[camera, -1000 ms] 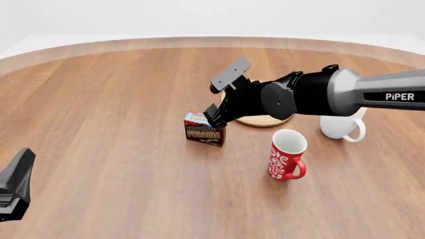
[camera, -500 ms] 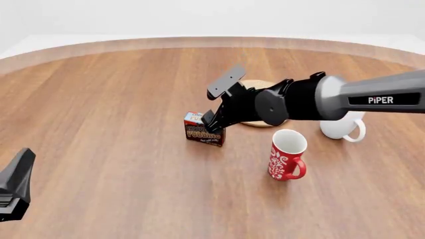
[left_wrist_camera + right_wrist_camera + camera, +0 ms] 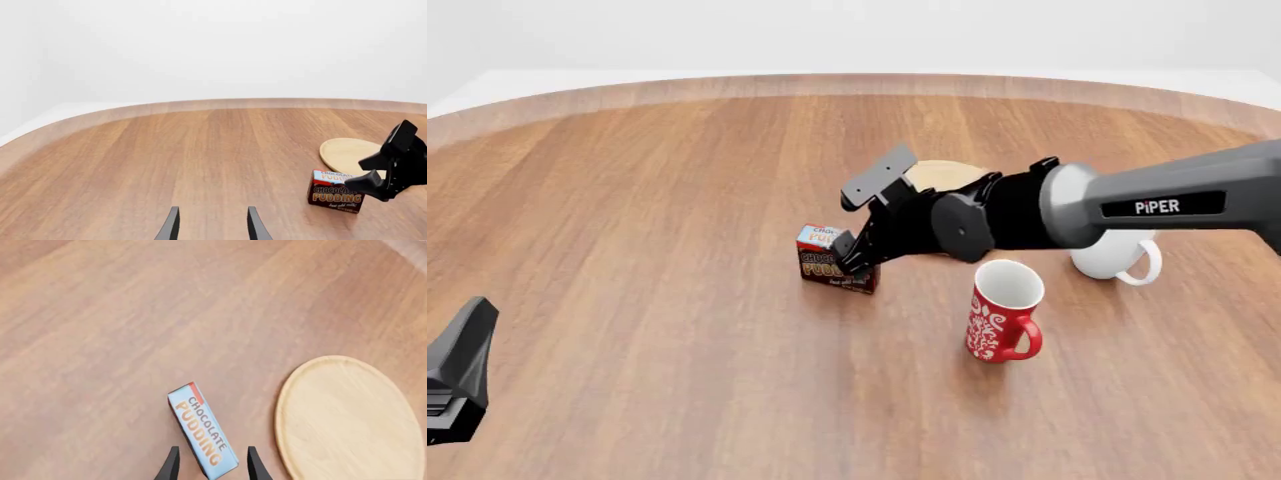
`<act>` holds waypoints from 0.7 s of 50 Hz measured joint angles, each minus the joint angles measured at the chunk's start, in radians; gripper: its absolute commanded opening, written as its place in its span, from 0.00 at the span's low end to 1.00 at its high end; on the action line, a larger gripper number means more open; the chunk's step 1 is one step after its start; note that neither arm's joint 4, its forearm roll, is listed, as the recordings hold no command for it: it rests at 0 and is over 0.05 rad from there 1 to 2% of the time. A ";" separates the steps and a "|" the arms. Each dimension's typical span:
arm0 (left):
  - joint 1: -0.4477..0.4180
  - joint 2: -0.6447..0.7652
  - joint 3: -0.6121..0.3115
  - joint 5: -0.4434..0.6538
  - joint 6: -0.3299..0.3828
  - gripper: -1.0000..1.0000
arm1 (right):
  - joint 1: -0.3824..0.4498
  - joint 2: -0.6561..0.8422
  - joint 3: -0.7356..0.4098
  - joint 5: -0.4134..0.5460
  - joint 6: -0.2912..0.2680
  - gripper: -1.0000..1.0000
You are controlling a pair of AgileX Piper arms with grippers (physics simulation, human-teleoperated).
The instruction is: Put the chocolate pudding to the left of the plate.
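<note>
Chocolate pudding (image 3: 826, 257) upright on table (image 3: 667, 200), just left of plate (image 3: 941, 176) and a bit nearer the camera, not touching it. Brown lettered front faces camera in front view; light blue top (image 3: 203, 437) up, red edge visible at one end. In right wrist view, near end of box sits between the two fingertips (image 3: 171, 466) of right gripper (image 3: 851, 250); jaws parted, narrow gap each side, no visible contact. Most of box length extends beyond the tips. In front view, right gripper low over the box's plate-side end, covering part of lettering; arm crosses in from the right over the plate, hiding much of it. Plate edge close beside box in right wrist view, clear strip of table between them.

Red patterned mug (image 3: 1004, 310) right of plate's near side, closer to camera, upright, handle to the right. White mug (image 3: 1117, 258) right of plate, partly behind the arm.

Left gripper (image 3: 457, 375) far left of plate, near camera edge, well apart from everything; in left wrist view fingers (image 3: 172, 225) parted, holding nothing, over bare table.
</note>
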 measured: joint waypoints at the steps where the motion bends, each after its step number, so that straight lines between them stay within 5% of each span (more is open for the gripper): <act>1: 0.000 0.000 0.000 0.000 0.000 1.00 | -0.001 0.003 0.001 -0.002 0.001 1.00; 35: 0.000 0.000 0.000 0.000 0.000 1.00 | -0.006 0.060 0.014 -0.053 0.021 1.00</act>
